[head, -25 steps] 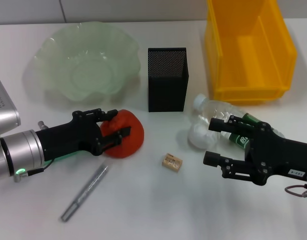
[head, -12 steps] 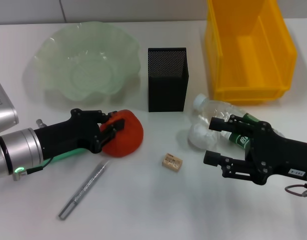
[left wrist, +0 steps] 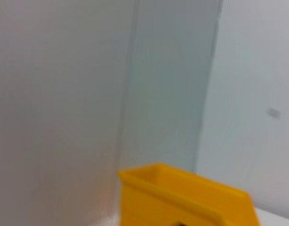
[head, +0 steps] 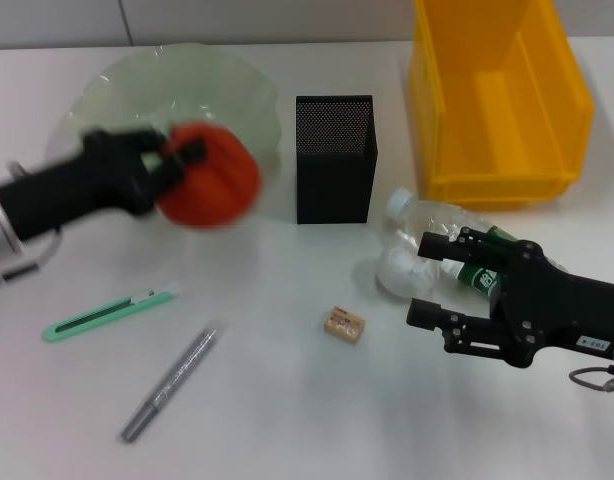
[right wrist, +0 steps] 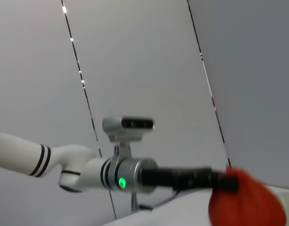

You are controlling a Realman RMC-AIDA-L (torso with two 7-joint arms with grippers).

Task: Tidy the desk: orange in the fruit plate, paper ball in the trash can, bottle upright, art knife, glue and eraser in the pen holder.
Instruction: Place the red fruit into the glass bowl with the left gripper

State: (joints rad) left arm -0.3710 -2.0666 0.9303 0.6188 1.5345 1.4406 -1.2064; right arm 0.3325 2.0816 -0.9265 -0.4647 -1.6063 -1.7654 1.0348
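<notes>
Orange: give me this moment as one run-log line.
left gripper: shut on orange, lifted at fruit plate edge | right gripper: open, by lying bottle | eraser: on desk

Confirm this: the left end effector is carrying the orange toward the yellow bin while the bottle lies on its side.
Not the bin. In the head view the left end effector holds the orange at the green fruit plate. The bottle does lie on its side.

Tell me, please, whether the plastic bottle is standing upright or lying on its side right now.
On its side. The bottle lies flat on the desk with its cap toward the pen holder, partly hidden behind the right gripper.
</notes>
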